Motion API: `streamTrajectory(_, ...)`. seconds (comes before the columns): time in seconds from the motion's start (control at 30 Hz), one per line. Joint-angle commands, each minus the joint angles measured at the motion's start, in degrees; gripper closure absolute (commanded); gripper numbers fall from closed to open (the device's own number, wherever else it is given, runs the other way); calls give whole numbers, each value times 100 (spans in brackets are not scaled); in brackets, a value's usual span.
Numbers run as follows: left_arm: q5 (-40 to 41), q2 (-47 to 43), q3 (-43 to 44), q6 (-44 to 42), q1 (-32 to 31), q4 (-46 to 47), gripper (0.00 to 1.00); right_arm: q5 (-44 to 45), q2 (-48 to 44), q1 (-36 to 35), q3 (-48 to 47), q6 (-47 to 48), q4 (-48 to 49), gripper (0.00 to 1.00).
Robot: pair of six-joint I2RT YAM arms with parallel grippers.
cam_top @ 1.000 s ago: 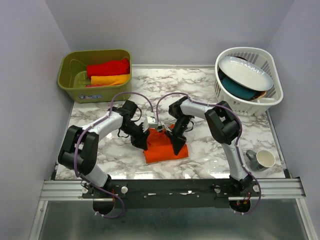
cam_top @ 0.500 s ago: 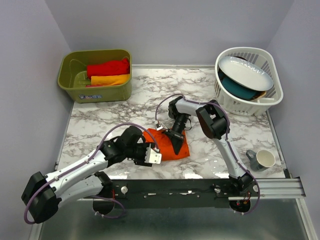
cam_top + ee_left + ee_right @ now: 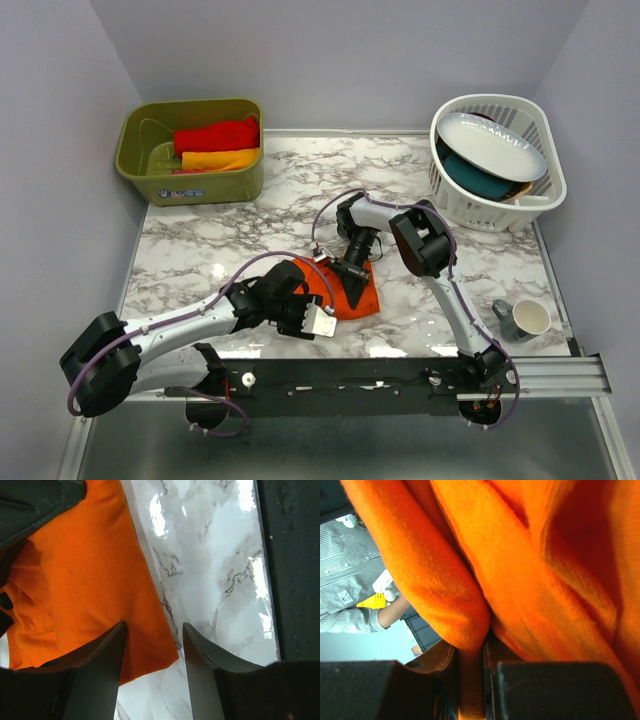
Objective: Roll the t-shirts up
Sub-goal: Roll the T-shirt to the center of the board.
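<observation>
The bright orange t-shirt (image 3: 355,297) lies bunched on the marble table in front of the arms. My right gripper (image 3: 350,277) is shut on a fold of it; in the right wrist view the orange cloth (image 3: 530,570) fills the frame and is pinched between the jaws (image 3: 470,652). My left gripper (image 3: 300,300) is open at the shirt's near left side. In the left wrist view the jaws (image 3: 153,627) straddle the shirt's corner (image 3: 90,590) without closing on it. A red t-shirt (image 3: 215,134) and a yellow-orange one (image 3: 222,158) lie folded in the green bin.
The olive-green bin (image 3: 140,150) stands at the back left. A white basket (image 3: 545,195) with a white plate (image 3: 492,143) and a teal item (image 3: 478,180) stands at the back right. A grey mug (image 3: 524,320) sits near the front right edge.
My left arm pulled back from the shirt's left edge, dropped low and swung right to the shirt's near corner. The right gripper kept its hold and shifted only slightly.
</observation>
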State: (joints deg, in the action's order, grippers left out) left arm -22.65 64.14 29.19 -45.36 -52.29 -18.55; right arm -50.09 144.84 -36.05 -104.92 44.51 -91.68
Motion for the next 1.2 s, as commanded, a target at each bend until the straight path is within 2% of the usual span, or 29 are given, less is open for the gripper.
streamTrajectory(0.0,612,371,-97,18,-62,421,41,1546,519,11,121,198,414,76)
streamTrajectory(0.07,780,432,-159,-25,-62,553,41,1546,511,11,130,216,414,76)
streamTrajectory(0.13,780,494,-291,-174,-70,580,35,1537,519,11,121,216,414,76)
streamTrajectory(0.27,797,1073,-379,-254,-70,352,35,1563,546,11,104,190,414,76)
streamTrajectory(0.37,815,1057,-537,-332,-62,413,39,1563,537,11,104,181,414,76)
streamTrajectory(0.43,815,1065,-511,-402,-62,369,49,1554,537,11,112,189,414,75)
streamTrajectory(0.5,711,1110,-424,-447,-62,194,66,1546,520,19,104,198,414,74)
streamTrajectory(0.57,561,1136,-335,-587,-62,-77,78,1528,502,46,112,198,414,70)
streamTrajectory(0.6,421,1153,-239,-666,-62,-192,84,1493,467,46,104,216,423,66)
streamTrajectory(0.63,359,1180,-186,-728,-53,-298,85,1493,423,81,95,251,423,54)
streamTrajectory(0.67,210,1197,-125,-815,-36,-621,88,1458,231,142,147,277,423,49)
streamTrajectory(0.7,78,1206,67,-1034,34,-833,95,1371,47,203,209,390,431,43)
streamTrajectory(0.73,-262,1258,226,-1088,87,-1070,99,1326,-155,274,253,435,432,1)
streamTrajectory(0.87,-1187,1513,886,-1098,526,-2011,100,1037,-1508,948,306,427,677,0)
streamTrajectory(0.97,-1757,1627,1229,-905,807,-2083,100,1263,-2878,1293,1023,321,1711,0)
streamTrajectory(1.0,-1864,1680,1403,-817,869,-2109,100,1639,-3256,1320,1392,417,2637,0)
streamTrajectory(1.03,-1970,1724,1501,-720,931,-2135,100,1912,-4147,1329,2422,435,3212,0)
streamTrajectory(1.1,-2234,1882,1712,-702,1045,-2223,100,2378,-4978,1329,3421,653,4703,0)
streamTrajectory(1.17,-2322,2084,1879,-701,1107,-2389,100,2302,-6138,1207,4564,865,5403,0)
